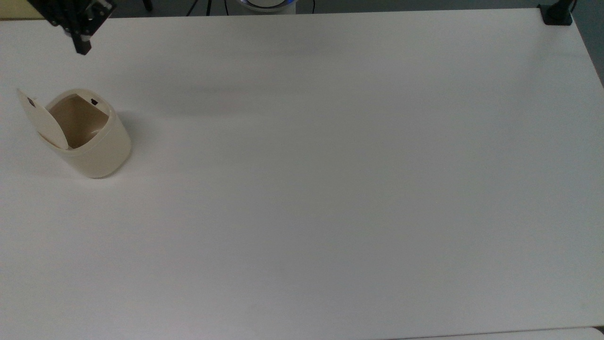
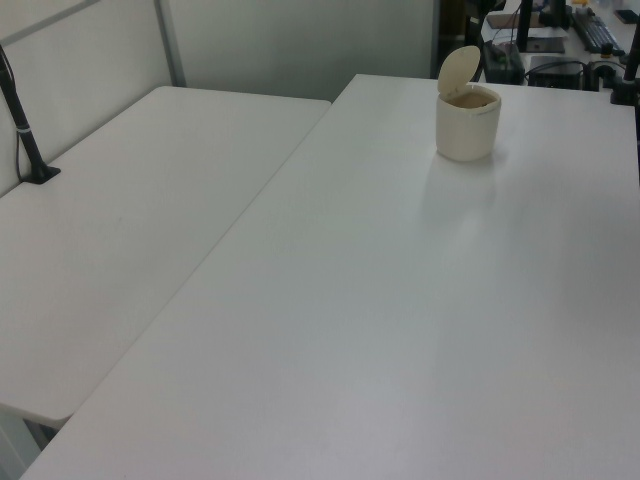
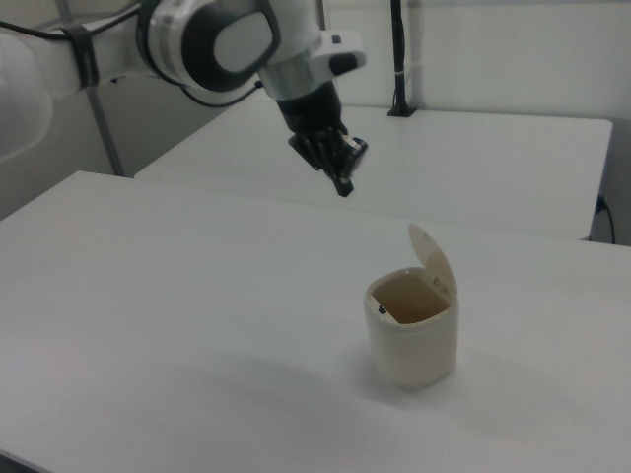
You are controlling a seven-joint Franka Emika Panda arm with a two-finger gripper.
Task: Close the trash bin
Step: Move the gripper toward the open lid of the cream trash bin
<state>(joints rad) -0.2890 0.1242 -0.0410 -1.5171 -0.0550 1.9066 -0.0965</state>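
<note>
The trash bin is seen lid-up near the worktop edge, approached by the pincer, fingers seemingly together, for pushing it shut

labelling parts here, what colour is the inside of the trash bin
Tan-brown, darker than the cream outside of the trash bin; it shows best in the top view.

The light is soft and even. The white table looks a bit grey. The trash bin throws a small, faint shadow. Nothing shines brightly.
</note>
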